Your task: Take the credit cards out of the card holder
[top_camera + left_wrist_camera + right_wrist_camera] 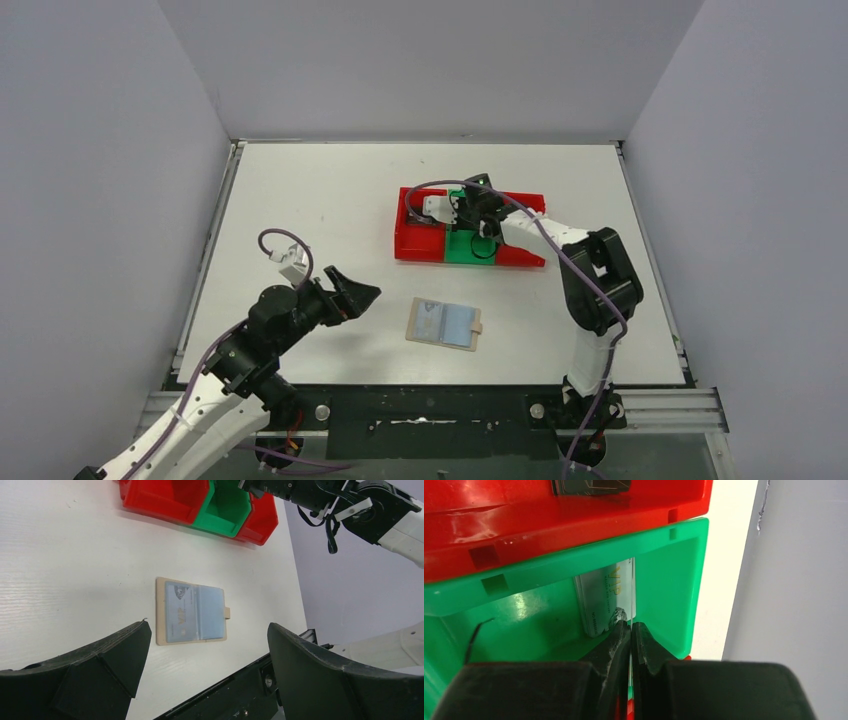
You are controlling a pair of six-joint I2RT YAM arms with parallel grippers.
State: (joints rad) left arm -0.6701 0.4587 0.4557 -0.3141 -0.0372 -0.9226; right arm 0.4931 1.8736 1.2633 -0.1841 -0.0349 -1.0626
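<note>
Credit card (605, 597) hangs in the green tray (674, 580), pinched by right tool (626, 625); left tool (209, 629) gapes, empty.

Card holder (445, 324): tan bifold, open flat, inner side up, on the counter (300, 200) toward its near edge. It has two pale blue-grey panels side by side, and its closure tab (478, 327) sticks out at 3 o'clock. The left wrist view shows print on the left panel; card or insert, can't tell.

Pale card (606, 597): silvery with gold "VIP" lettering, inside the green tray (674, 580), tilted up against the tray, not flat.

Dark card (591, 486): a flat dark rectangle in the red tray (549, 520), mostly cut off by the frame edge.

Both trays sit at 12 o'clock from the card holder, well apart from it.
</note>
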